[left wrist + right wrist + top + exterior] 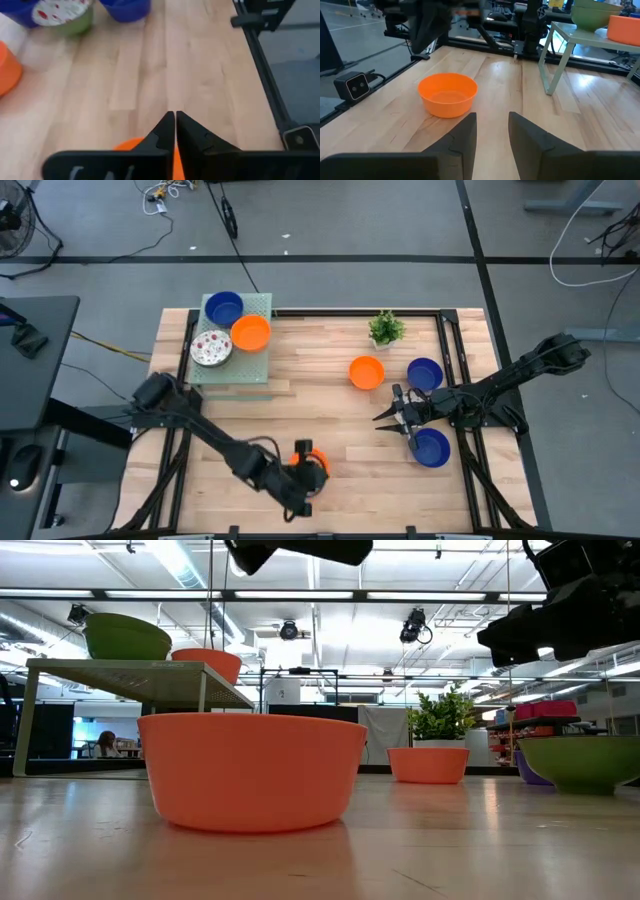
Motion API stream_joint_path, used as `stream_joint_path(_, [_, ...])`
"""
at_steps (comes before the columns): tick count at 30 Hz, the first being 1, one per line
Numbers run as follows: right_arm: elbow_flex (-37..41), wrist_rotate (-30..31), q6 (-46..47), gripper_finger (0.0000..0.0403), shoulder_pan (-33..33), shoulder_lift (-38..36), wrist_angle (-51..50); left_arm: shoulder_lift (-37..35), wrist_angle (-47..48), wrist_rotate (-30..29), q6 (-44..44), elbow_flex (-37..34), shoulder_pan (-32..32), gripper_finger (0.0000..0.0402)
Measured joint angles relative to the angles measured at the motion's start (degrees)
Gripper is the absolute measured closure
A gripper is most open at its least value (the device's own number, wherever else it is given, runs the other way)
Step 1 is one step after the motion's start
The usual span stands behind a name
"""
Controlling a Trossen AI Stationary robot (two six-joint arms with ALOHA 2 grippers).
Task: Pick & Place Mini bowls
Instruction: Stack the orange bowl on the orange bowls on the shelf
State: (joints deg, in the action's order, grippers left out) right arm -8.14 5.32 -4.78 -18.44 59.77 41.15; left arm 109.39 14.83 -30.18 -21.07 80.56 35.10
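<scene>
My left gripper (303, 476) (175, 124) is shut and hovers just above an orange mini bowl (310, 459) (250, 768) (448, 94), which stands upright on its base near the table's near edge. My right gripper (392, 416) (492, 131) is open above the table's right half, pointing left toward that bowl. Around it stand another orange bowl (367, 372) and two blue bowls (425, 373) (431, 447). A blue bowl (224, 308), an orange bowl (251, 333) and a white red-speckled bowl (211, 348) sit on a raised green rack (262, 304).
A small potted plant (386, 328) stands by the far edge. The rack fills the far left corner on thin legs (551, 60). Black frame rails (452, 345) run along the table's sides. Bare wood (300, 395) lies between the rack and the right-hand bowls.
</scene>
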Motion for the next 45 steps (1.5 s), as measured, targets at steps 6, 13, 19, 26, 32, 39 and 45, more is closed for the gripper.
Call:
stream_joint_path(6, [0.0,-0.3,1.4,0.0289,0.0,0.0,0.2,2.5,20.6,-1.7,-14.6,7.8,1.3,0.0307])
stream_joint_path(13, [0.0,-0.3,2.8,0.0289,0.0,0.0,-0.7,2.6,39.4,1.5,-45.3,6.6,-0.1,0.0237])
stream_joint_path(19, [0.0,-0.2,2.8,0.0289,0.0,0.0,-0.9,2.6,34.9,3.4,-51.2,1.7,-1.7,0.0241])
stream_joint_path(26, [0.0,-0.2,2.6,0.0289,0.0,0.0,-0.9,3.1,29.9,4.6,-50.5,-1.7,-3.9,0.028])
stream_joint_path(32, [0.0,-0.2,2.6,0.0289,0.0,0.0,-0.9,3.1,24.2,6.1,-46.9,-3.4,-5.1,0.0329])
stream_joint_path(39, [0.0,-0.2,2.6,0.0289,0.0,0.0,-0.9,3.0,20.9,6.7,-43.7,-3.2,-5.8,0.0393])
stream_joint_path(45, [0.0,-0.1,2.6,0.0289,0.0,0.0,-0.8,-0.3,22.7,7.1,-43.8,-2.6,-8.6,0.0395])
